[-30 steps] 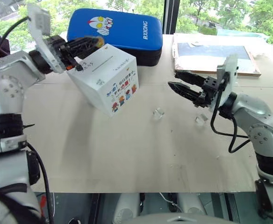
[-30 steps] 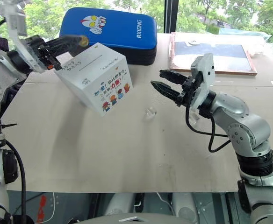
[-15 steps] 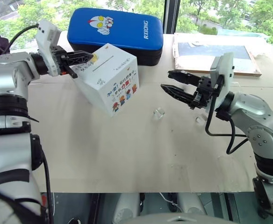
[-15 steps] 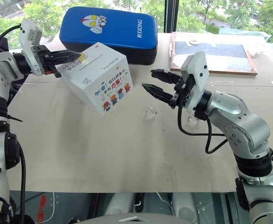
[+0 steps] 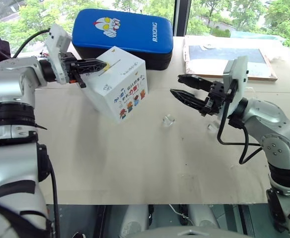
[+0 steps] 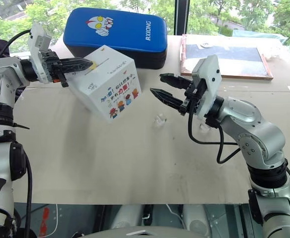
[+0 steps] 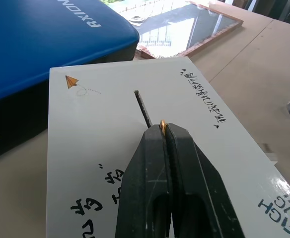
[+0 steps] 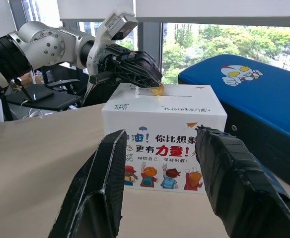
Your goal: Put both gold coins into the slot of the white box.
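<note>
— Where is the coin right now?

— I see my left pincer (image 7: pixel 163 130) clenched on one gold coin (image 7: pixel 162 124), held on edge between the black fingertips, only its thin rim showing. It sits at the near end of the slot (image 7: pixel 143 108), and the coin's edge runs along the same line as that slit. I cannot tell whether it has entered the slot.

— And the box itself?

— The white box (image 5: pixel 117 84) stands on the surface (image 5: pixel 135 158) in the upper left of the head view, just in front of the blue padded case (image 5: pixel 122 34). Its plain slotted face is up, tipped a little toward the left arm; the cartoon figures and lettering face the camera. The slot is a thin dark line running lengthwise down the middle of that top face, pointing from my left pincer toward the case.

— Anything inside the box?

— I cannot see into it.

— Your right arm?

— The right pincer (image 5: pixel 182 87) is released, holding nothing, its fingers spread and aimed at the box from right of centre, well apart from it. A small clear plastic piece (image 5: pixel 169 120) lies on the surface below it, another (image 5: pixel 213 127) further right.
</note>
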`<state>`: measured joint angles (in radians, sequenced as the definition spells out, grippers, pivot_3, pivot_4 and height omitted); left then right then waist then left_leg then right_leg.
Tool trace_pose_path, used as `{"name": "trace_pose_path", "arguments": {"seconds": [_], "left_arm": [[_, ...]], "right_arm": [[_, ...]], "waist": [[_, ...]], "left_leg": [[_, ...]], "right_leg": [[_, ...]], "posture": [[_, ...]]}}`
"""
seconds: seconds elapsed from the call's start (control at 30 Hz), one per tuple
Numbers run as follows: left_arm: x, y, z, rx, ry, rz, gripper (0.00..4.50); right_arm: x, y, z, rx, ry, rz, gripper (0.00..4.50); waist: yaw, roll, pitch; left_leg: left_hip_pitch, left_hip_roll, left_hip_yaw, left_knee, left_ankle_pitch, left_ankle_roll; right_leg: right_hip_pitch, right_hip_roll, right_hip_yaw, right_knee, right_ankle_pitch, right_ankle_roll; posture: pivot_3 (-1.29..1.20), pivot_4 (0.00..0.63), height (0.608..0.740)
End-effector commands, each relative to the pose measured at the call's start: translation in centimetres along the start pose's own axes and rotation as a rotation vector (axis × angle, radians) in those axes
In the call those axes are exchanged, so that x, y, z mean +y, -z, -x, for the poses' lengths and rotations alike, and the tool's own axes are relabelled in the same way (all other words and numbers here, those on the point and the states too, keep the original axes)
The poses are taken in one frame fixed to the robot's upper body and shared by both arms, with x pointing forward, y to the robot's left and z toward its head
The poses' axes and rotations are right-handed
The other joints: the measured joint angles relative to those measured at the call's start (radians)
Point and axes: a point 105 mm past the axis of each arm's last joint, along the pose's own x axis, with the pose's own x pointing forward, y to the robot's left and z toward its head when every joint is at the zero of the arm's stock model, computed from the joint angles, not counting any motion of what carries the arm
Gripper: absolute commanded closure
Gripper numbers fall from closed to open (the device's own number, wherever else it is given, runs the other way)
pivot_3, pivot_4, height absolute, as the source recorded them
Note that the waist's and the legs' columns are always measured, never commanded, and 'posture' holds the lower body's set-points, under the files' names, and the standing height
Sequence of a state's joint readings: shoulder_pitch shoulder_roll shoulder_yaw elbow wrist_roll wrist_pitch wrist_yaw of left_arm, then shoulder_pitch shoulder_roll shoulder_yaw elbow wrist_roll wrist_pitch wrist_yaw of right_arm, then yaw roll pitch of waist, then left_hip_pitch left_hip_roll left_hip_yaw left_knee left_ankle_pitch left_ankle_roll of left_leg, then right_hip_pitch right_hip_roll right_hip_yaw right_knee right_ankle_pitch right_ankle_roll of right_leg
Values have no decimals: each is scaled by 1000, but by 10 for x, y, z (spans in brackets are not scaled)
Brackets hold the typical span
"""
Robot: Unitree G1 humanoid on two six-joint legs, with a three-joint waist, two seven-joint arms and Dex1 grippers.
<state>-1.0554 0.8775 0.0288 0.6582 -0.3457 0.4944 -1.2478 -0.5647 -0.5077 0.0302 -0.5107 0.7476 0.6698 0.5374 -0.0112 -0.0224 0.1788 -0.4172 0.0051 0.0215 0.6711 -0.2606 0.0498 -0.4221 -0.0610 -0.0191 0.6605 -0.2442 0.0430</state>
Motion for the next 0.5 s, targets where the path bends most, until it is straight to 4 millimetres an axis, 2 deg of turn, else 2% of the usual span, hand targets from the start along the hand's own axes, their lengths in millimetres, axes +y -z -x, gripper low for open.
{"name": "trace_pose_path", "arguments": {"seconds": [0.03,0.17,0.27,0.5], "left_arm": [[-2,10,-2,51,0,-9,4500],[-4,14,-3,63,8,17,4500],[-4,14,-4,58,5,31,3751],[-5,17,-4,75,-6,26,659]], "right_arm": [[2,-11,3,-36,9,39,2146],[0,-10,4,-26,19,43,2146],[-1,-9,4,-19,25,48,2088],[-1,-10,4,-23,30,48,2088]], "waist": [[0,0,0],[-1,0,0],[0,0,-1],[-1,0,-1]], "left_leg": [[0,0,0,0,0,0],[1,0,0,1,0,0],[1,0,0,1,0,0],[2,0,0,4,0,0]], "right_leg": [[0,0,0,0,0,0],[0,0,0,1,0,0],[0,0,0,2,0,0],[1,0,0,4,0,0]], "posture": [[0,150,740],[0,150,740],[0,150,740],[0,150,740]]}}
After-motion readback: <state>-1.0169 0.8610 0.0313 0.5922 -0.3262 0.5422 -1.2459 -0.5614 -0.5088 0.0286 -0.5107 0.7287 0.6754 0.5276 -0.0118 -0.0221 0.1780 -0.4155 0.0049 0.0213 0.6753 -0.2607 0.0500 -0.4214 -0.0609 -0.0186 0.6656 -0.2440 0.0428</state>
